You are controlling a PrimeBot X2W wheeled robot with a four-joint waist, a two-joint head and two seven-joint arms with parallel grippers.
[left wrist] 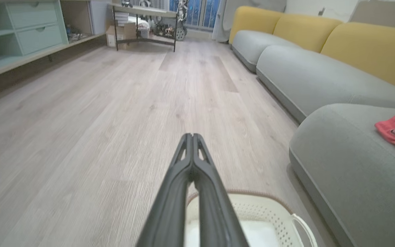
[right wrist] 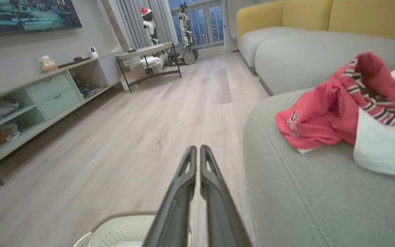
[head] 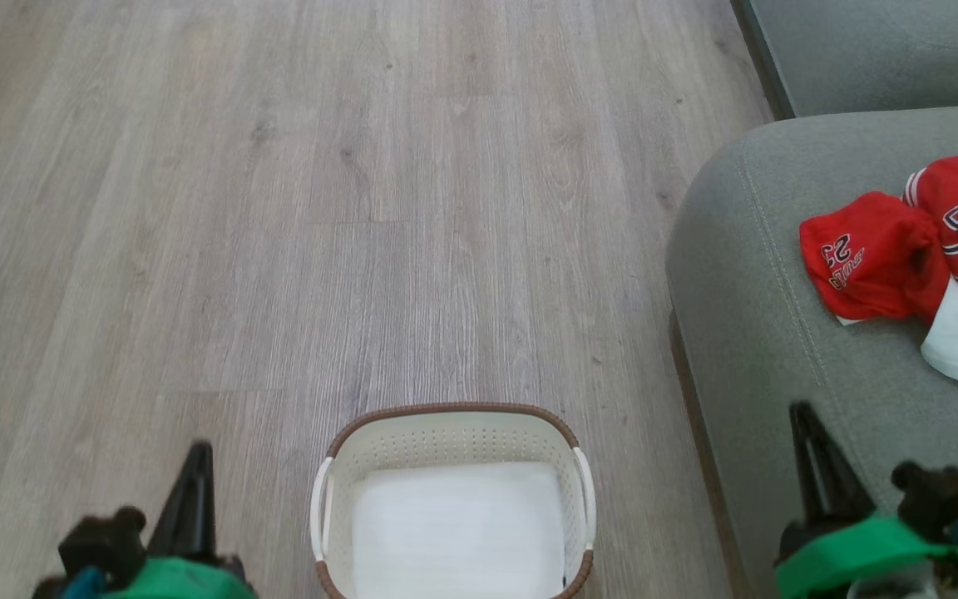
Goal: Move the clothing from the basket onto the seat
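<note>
Across most of the head view spreads a pale wood-plank floor (head: 279,208). On the robot's right is the seat (head: 762,333), a grey-green cushion with a stitched seam. The basket (head: 454,409) stands on the floor between the two arms, just beside the seat's rounded edge. The clothing (head: 878,258) lies in a crumpled red and white heap on top of the seat, well apart from the basket. A flat white liner sheet (head: 458,532) covers the basket's bottom. The left end effector (left wrist: 192,135) hangs to the basket's left, its two dark fingers pressed together and empty. The right end effector (right wrist: 198,147) hangs at the seat's near edge, its fingers drawn almost together with a thin slit between them, gripping nothing.
</note>
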